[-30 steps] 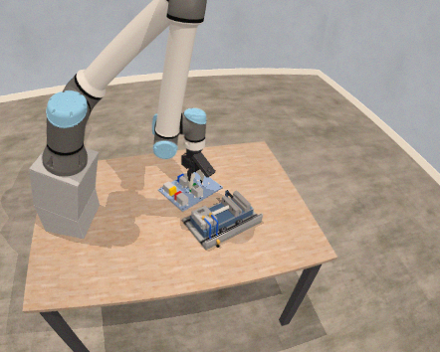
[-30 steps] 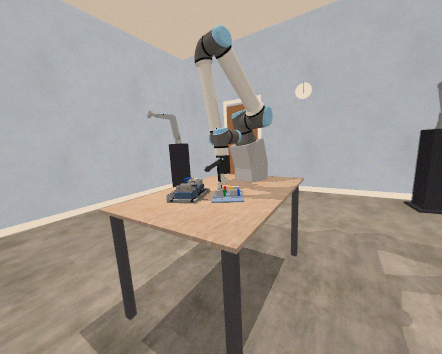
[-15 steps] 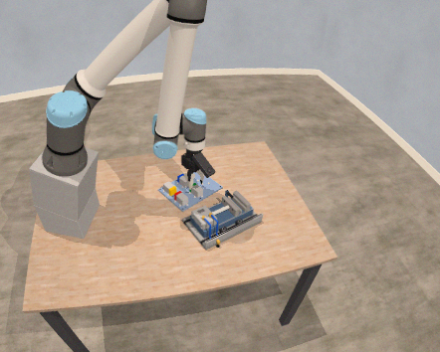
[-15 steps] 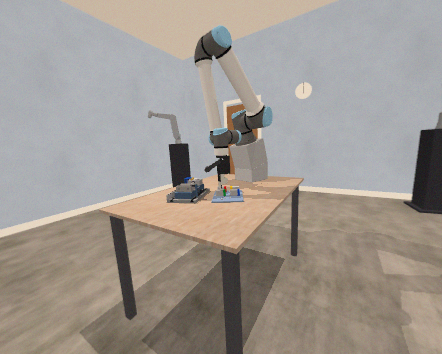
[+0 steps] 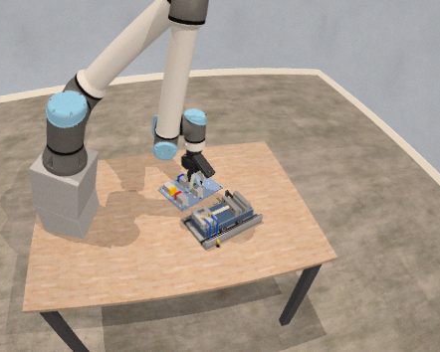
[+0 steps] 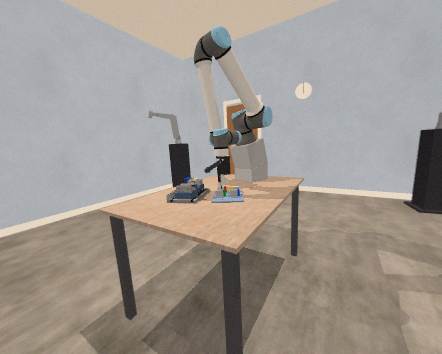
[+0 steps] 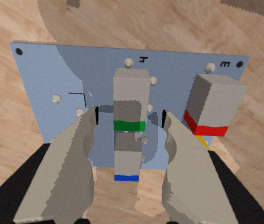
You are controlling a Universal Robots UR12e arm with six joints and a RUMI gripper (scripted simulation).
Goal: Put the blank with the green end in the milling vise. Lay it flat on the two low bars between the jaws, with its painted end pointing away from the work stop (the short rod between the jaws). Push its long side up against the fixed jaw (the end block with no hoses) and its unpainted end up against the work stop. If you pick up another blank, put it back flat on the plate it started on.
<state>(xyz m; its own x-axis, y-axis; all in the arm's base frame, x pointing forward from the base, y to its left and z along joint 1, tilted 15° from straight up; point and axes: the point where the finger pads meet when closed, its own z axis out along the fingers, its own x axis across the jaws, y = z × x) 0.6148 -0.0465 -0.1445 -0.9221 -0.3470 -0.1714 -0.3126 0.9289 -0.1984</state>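
Note:
In the wrist view the blank with the green end [image 7: 129,107] is a grey block on the pale blue plate [image 7: 58,93], with its green band on the side nearer the camera. My gripper [image 7: 130,109] is open. Its two fingers stand left and right of this blank, with a small gap on each side. A blank with a blue end [image 7: 126,162] sits just in front of it. In the top view the gripper [image 5: 194,180] is low over the plate [image 5: 187,190], and the milling vise [image 5: 223,217] stands beside the plate on the right.
A blank with a red end [image 7: 212,105] stands to the right of the right finger, with a yellow-ended one partly hidden behind it. The vise [image 6: 186,191] has blue hoses on one end block. The arm's base [image 5: 65,194] is at the table's far left.

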